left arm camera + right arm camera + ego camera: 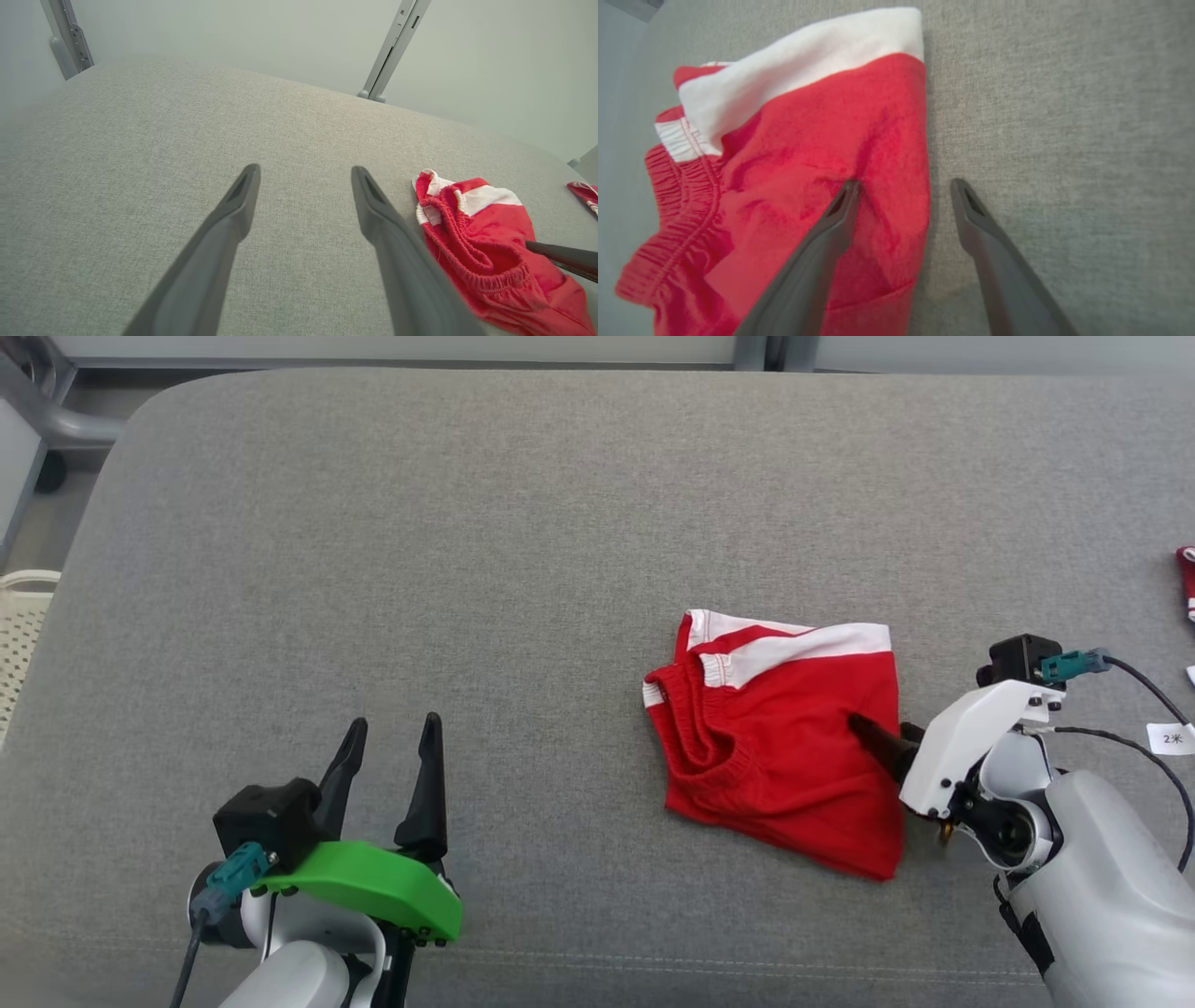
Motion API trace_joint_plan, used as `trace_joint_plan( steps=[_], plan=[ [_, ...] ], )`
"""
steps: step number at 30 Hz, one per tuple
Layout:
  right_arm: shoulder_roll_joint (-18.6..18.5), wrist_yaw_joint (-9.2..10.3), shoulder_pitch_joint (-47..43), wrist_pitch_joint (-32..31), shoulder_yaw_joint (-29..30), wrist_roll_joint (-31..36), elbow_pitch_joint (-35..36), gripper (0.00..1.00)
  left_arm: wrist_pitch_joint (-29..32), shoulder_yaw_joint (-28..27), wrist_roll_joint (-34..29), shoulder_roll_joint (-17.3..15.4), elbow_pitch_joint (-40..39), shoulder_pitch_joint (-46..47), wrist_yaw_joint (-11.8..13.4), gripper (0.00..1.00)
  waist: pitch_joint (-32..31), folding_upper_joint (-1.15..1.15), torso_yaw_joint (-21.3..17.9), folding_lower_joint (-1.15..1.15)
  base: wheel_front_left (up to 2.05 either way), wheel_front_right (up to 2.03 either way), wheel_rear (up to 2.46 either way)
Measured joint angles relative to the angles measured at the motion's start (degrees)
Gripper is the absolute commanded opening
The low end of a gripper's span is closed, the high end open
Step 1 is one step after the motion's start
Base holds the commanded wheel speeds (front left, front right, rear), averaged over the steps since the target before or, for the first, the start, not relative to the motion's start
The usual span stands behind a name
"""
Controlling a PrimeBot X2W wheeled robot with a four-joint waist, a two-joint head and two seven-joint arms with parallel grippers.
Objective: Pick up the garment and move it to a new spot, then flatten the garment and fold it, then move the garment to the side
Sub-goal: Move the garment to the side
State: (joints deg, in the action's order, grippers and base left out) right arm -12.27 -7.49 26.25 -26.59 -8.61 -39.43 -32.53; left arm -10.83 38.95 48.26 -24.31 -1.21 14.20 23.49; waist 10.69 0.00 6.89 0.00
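With the shorts (784, 747) lying folded on the cushion (467, 523), the open-jawed right gripper (906, 184) is straddling their edge, probably beginning the sideways move, while the left gripper (393, 723), also open, is hovering well apart from them.

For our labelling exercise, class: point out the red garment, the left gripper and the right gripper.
red garment (794, 756), head view, middle of the red cloth.
left gripper (394, 721), head view, midway between its fingertips.
right gripper (906, 183), right wrist view, midway between its fingertips.
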Motion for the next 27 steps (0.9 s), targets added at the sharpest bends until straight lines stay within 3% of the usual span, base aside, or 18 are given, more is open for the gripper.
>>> trace_joint_plan(
  steps=[4, 5, 6, 7, 8, 18, 27],
  plan=[
    [1.19, 0.0, 1.85, 0.33, 1.12, -3.08, -2.58, 1.0, -0.02, -0.1, 0.0, -0.07, 0.04, 0.04, -0.01, 1.0, 0.84, 0.0, 1.17, 0.0, 0.0, 0.0, 0.0],
    [1.36, -0.01, 2.3, 0.45, 1.12, -3.58, -2.99, 0.67, -0.08, -0.1, 0.0, -0.08, 0.08, 0.08, -0.01, 1.0, 1.01, 0.0, 1.39, 0.0, 0.0, 0.0, 0.0],
    [1.47, -0.01, 2.69, 0.52, 1.08, -3.94, -3.36, 0.41, -0.09, -0.1, 0.0, -0.08, 0.1, 0.13, -0.02, 1.0, 1.15, 0.0, 1.59, 0.0, 0.0, 0.0, 0.0],
    [1.52, 0.0, 3.0, 0.76, 0.83, -3.98, -3.68, 0.27, -0.1, -0.1, 0.0, -0.08, 0.12, 0.19, -0.03, 1.0, 1.26, 0.0, 1.75, 0.0, 0.0, 0.0, 0.0],
    [1.47, 0.0, 3.31, 0.87, 0.3, -4.05, -3.72, 0.0, -0.15, -0.12, 0.0, -0.09, 0.15, 0.21, -0.03, 1.0, 1.35, 0.0, 1.85, 0.0, 0.0, 0.0, 0.0],
    [-1.57, 0.0, 3.81, -1.65, -5.48, -4.95, -0.2, 0.0, -0.36, 0.01, 0.0, 0.01, 0.47, 0.19, 0.13, 1.0, 0.52, 0.0, -0.13, 0.0, 0.0, 0.0, 0.0],
    [-8.89, 0.0, 4.63, -8.65, -7.98, -4.26, 8.31, 0.0, -0.42, 0.51, 0.01, 0.46, 0.19, 0.14, -0.03, 1.0, -0.88, 0.0, -4.29, 0.0, 0.0, 0.0, 0.0]
  ],
)
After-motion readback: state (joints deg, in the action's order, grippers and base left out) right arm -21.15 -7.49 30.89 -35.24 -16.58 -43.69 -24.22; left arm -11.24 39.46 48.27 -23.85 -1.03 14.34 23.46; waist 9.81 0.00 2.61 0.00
